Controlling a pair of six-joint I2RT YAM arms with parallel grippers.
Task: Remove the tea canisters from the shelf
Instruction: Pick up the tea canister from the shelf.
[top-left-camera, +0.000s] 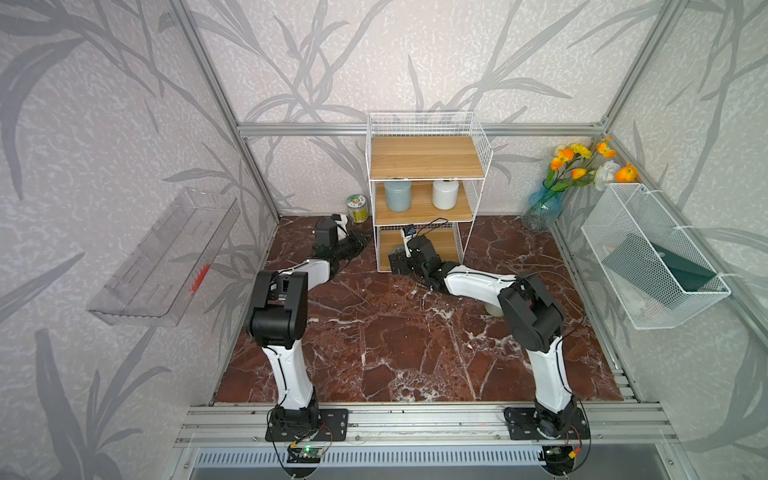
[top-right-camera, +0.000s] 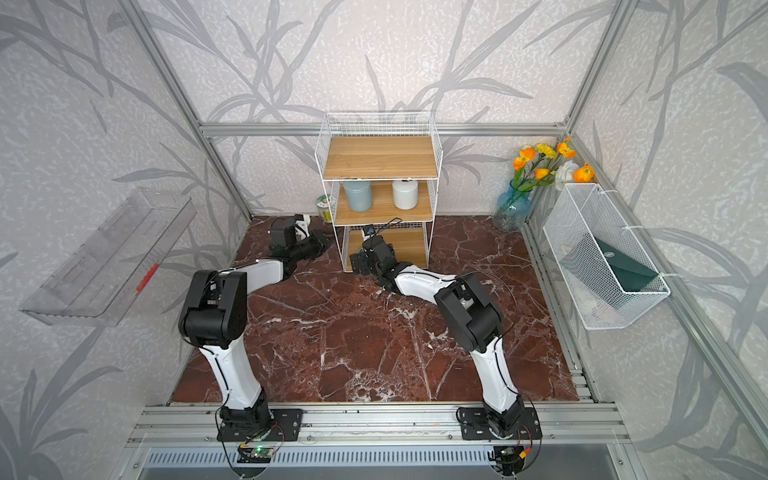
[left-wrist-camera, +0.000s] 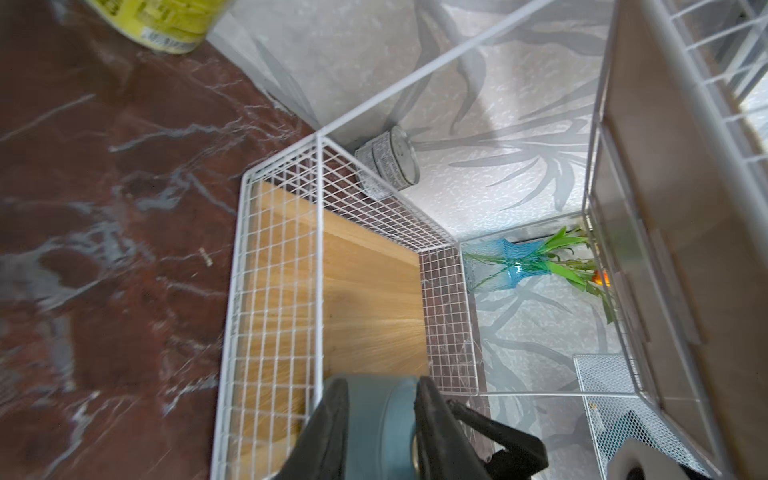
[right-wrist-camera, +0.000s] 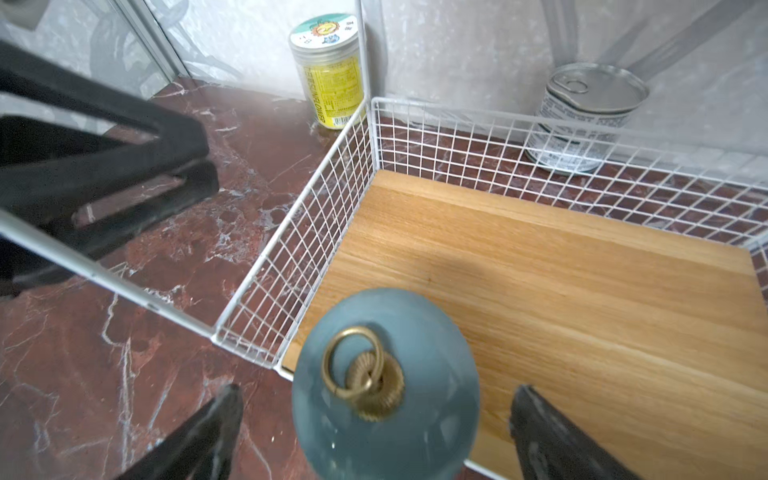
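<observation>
While my left gripper (right-wrist-camera: 211, 164) stands outside the shelf (right-wrist-camera: 316, 232), jaws narrowly parted and empty, my right gripper (right-wrist-camera: 378, 390) straddles, fully released, the blue-grey tea canister (right-wrist-camera: 432, 415) at the front-left corner of the bottom board (right-wrist-camera: 540, 270). Judged rigid, smooth, lid possibly loose: clamp the body, not the ring pull (right-wrist-camera: 374, 386).

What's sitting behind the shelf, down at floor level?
A silver ring-pull can stands upright on the floor behind the shelf, seen through its back mesh in the right wrist view. In both top views the shelf itself covers that spot.
</observation>
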